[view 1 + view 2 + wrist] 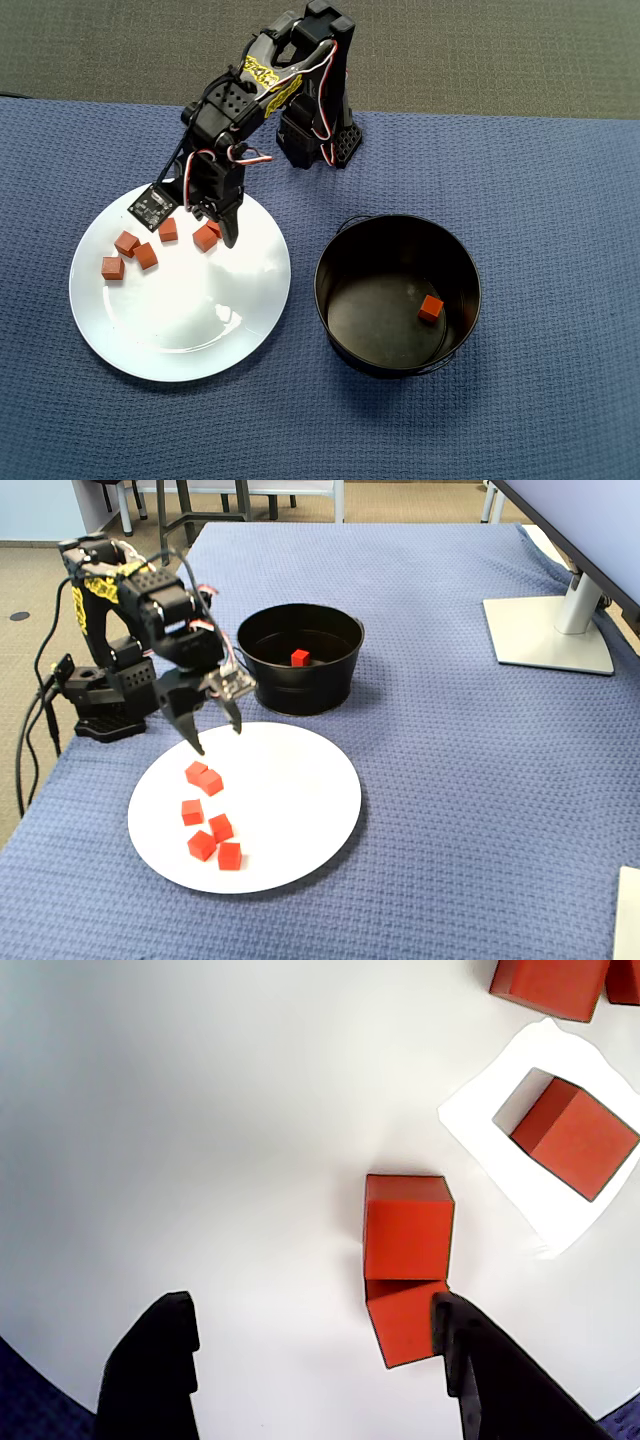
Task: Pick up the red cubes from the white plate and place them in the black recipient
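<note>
Your hand [315, 1345] hangs spread and empty over two touching red cubes [408, 1225] on the white plate [200, 320], so closing now could grab both or knock one away.

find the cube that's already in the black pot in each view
Overhead view: the cube lies on the pot's floor, right of centre, in the pot right of the plate.
Wrist view: not in it; only the plate and cubes on it show.
Fixed view: the cube sits inside the pot, upper centre, behind the plate.
Shared landmark: the white plate.
</note>
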You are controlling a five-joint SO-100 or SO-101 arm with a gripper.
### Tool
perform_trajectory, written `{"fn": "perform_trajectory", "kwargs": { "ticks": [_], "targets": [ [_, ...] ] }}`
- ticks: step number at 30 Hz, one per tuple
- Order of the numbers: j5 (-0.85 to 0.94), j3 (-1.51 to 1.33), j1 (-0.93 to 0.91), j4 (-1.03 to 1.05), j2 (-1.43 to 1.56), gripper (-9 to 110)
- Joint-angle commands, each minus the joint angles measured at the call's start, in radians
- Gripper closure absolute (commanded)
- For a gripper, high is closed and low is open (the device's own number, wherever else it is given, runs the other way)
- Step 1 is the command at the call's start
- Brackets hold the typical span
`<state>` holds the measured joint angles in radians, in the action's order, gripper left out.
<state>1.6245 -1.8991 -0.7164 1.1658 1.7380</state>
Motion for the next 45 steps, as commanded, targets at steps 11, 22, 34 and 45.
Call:
{"fn": "perform_trajectory", "kwargs": {
  "ticks": [11, 22, 34, 45],
  "targets": [
    [-0.012, -0.135, -0.072, -0.268, -0.069, 79],
    [-0.017, -0.166, -0.074, -0.33, -0.124, 82],
    [-0.19, -0.173, -0.029, -0.403, -0.098, 101],
    [-1.081, 0.172, 0.218, 0.075, 0.275, 102]
  ]
}}
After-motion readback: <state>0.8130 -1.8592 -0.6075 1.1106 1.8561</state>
